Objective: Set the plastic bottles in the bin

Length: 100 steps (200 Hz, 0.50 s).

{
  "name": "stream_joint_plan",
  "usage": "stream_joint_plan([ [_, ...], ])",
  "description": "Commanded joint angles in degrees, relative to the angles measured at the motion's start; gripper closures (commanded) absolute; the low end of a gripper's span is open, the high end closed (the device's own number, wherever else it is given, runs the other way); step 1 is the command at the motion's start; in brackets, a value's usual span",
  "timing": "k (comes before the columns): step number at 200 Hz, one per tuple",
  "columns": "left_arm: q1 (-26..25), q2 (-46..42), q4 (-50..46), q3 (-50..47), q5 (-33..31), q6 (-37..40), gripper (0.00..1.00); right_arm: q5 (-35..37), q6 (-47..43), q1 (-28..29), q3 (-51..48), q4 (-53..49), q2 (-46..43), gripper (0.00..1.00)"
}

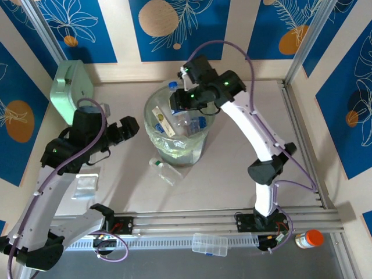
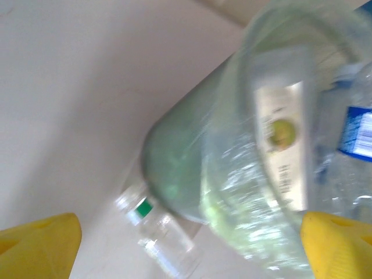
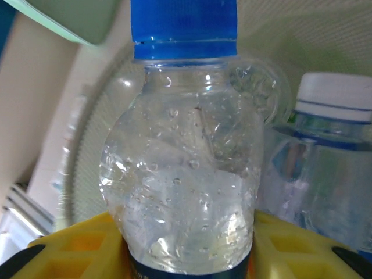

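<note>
- The bin (image 2: 192,157), translucent and bag-lined, stands on the pale table (image 2: 70,87); the view is blurred.
- A clear bottle (image 2: 160,241) lies just beside the bin's base.
- Inside the bin: a pale-labelled bottle (image 2: 282,145) and a blue-labelled bottle (image 2: 357,131).
- The left gripper (image 2: 189,250) is spread wide, its yellow fingertips (image 2: 38,244) either side of the bin's base.

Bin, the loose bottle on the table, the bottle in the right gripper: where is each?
bin (image 1: 185,152), top external view, near wall
loose bottle (image 1: 165,171), top external view, clear body
blue-capped bottle (image 3: 183,192), right wrist view, clear shoulder
</note>
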Motion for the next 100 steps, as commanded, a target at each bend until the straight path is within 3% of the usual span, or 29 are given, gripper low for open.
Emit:
stream_joint_plan([
  [1, 0.15, -1.09, -5.39, -3.77, -1.12, -3.47, 0.04, 5.43, -1.68, 2.47, 2.89, -6.57, 1.97, 0.56],
  [59, 0.43, -0.04, -9.03, -11.22, -1.84, -10.54, 0.03, 8.84, 1.07, 4.78, -4.61, -8.39, 2.08, 0.54],
  [100, 0.84, 2.23, -3.15, -18.07, 2.85, -14.78, 0.01, 6.98, 0.02, 4.71, 1.76, -9.74, 2.45, 0.43],
])
